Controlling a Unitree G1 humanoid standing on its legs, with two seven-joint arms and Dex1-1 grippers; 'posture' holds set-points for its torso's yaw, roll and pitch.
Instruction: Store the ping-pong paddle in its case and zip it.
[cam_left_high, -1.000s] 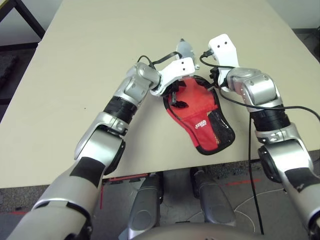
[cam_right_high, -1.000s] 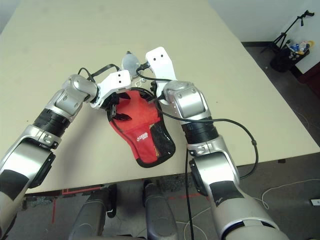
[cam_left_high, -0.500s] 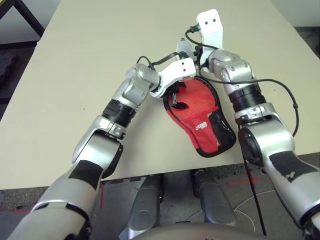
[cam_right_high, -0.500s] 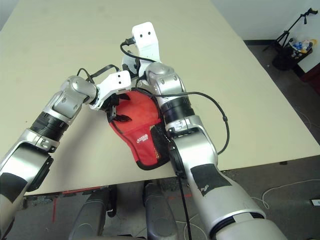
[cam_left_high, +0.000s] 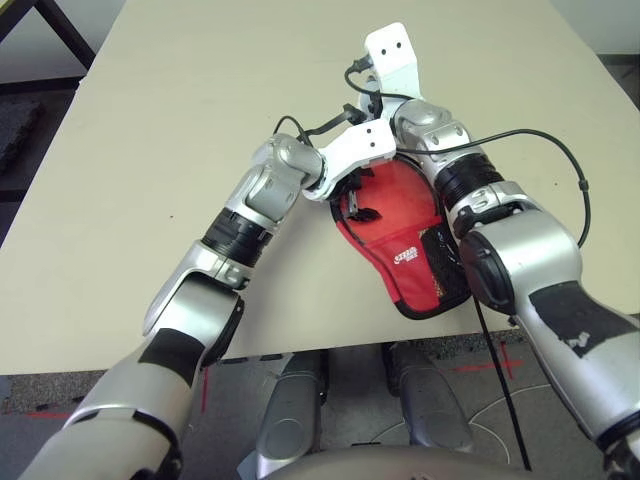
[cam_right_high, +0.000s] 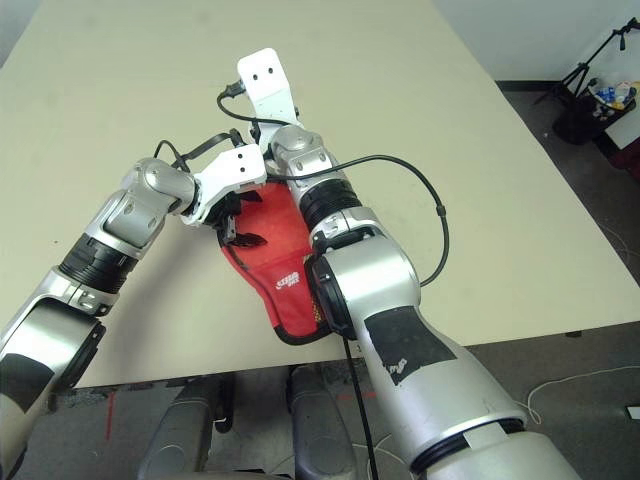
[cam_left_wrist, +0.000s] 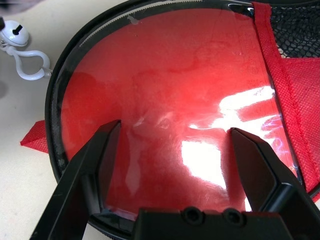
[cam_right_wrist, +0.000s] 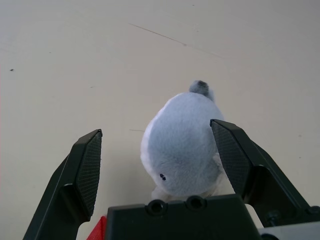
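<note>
Both head views look steeply down on the red, black-edged paddle-shaped case, which the left wrist camera faces from very near.

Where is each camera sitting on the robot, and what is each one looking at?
Left eye and right eye views: on the head, looking down at the table over both silver forearms; they share the case.
Left wrist view: on the left arm's wrist, looking along the open left gripper at the case's clear red side and a white cord pull.
Right wrist view: on the right arm's wrist, looking along the open right gripper at a fuzzy grey-white thing on the table.
</note>
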